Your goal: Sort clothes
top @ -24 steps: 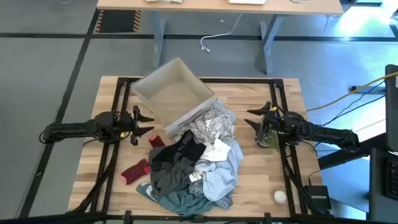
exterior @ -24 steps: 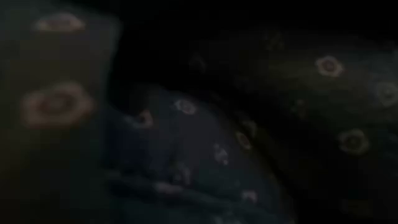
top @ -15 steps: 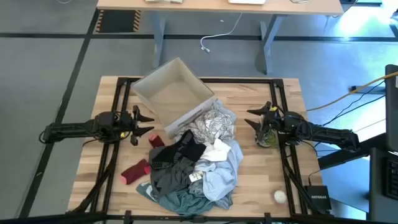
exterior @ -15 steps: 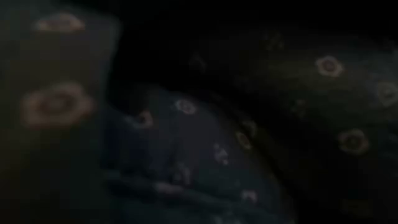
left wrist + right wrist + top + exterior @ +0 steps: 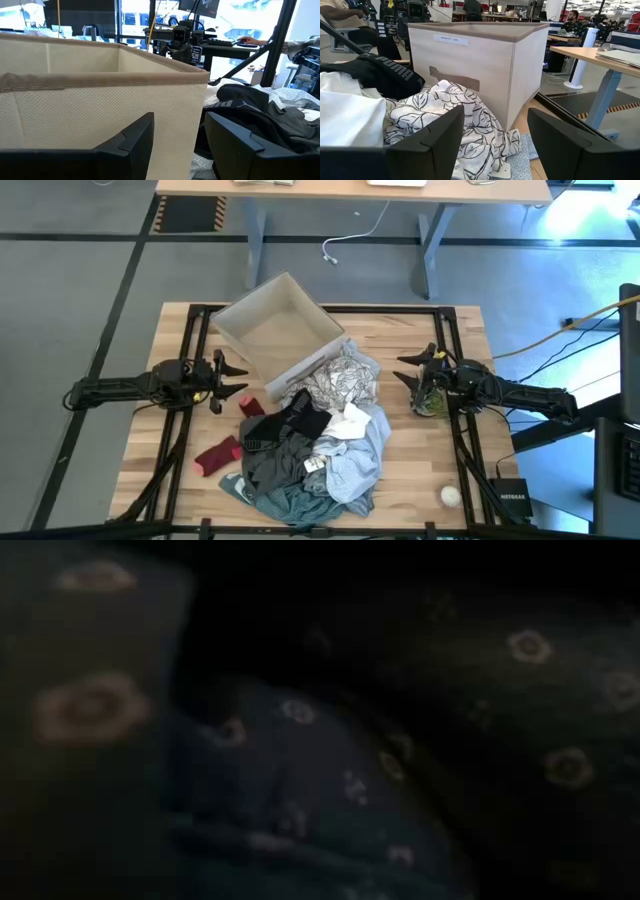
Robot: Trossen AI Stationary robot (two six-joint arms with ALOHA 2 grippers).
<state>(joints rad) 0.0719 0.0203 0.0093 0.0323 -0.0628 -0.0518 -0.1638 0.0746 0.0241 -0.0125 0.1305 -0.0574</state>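
Heaped clothes (image 5: 310, 445) in a loose pile mid-table, between the left gripper (image 5: 232, 381) and the right gripper (image 5: 412, 370), touched by neither. White garment with black leaf pattern (image 5: 340, 383) crumpled at the far end of the pile, nearest the right gripper. Black garment (image 5: 292, 426) with white lettering draped over the middle, closer to the left gripper. Small white piece (image 5: 347, 423) lying beside it. Grey fabric (image 5: 268, 467), light blue fabric (image 5: 355, 465) and teal-green fabric (image 5: 290, 505) bunched at the near end. Dark red socks (image 5: 218, 454) lying flat and apart from the heap, one near the left gripper.
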